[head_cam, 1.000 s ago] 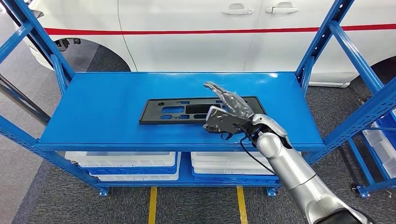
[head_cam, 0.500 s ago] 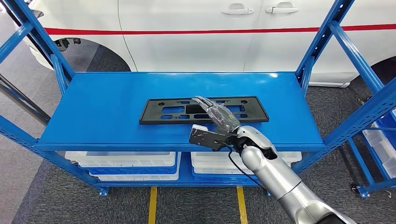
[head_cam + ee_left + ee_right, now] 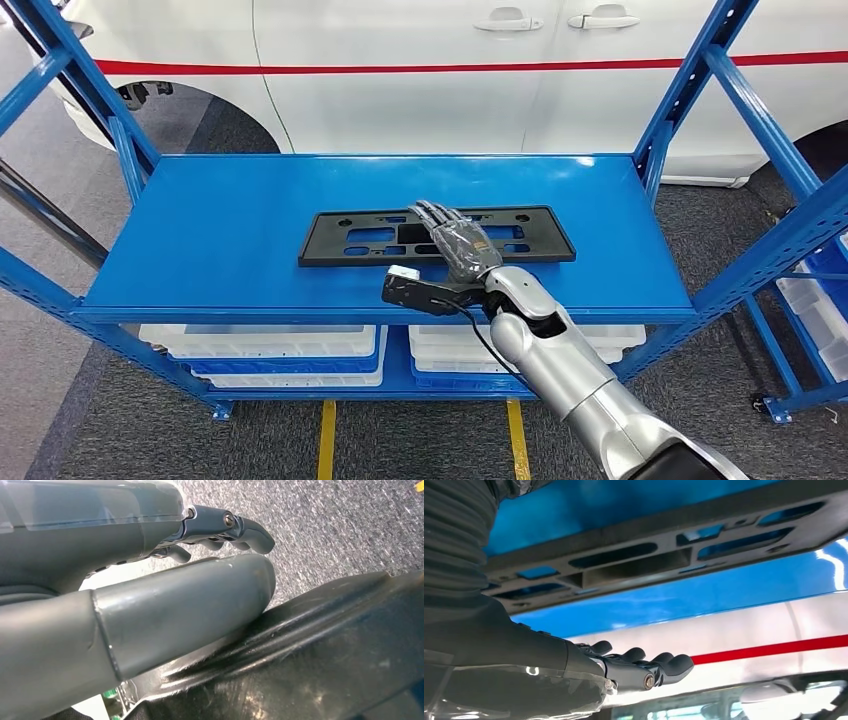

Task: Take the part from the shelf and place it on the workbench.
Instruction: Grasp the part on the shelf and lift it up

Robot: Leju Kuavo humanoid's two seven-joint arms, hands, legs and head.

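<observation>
Part (image 3: 436, 236) is a flat black plastic plate with rectangular cutouts, lying flat on the blue shelf (image 3: 220, 230), roughly centred, long side parallel to the shelf's front edge. Right hand (image 3: 455, 240) is over the middle of the part, palm down, fingers (image 3: 432, 212) stretched forward side by side across it toward its far edge, thumb out to the side near the shelf's front edge. Nothing is in the hand, fingers apart from the thumb. Right wrist view shows the fingertips (image 3: 664, 664) extended with blue shelf surface between them and the part (image 3: 674, 545); whether the hand touches the plate, cannot tell. Left hand (image 3: 150, 580) in its wrist view: thick thumb straight, dark fingers (image 3: 235, 527) extended with a slight curl at the tips, holding nothing, grey carpet floor (image 3: 350, 525) behind it. White car (image 3: 450, 70) with a red stripe is parked behind the rack; white bins (image 3: 270, 345) sit on the lower level; yellow floor lines (image 3: 327, 440) run beneath.
</observation>
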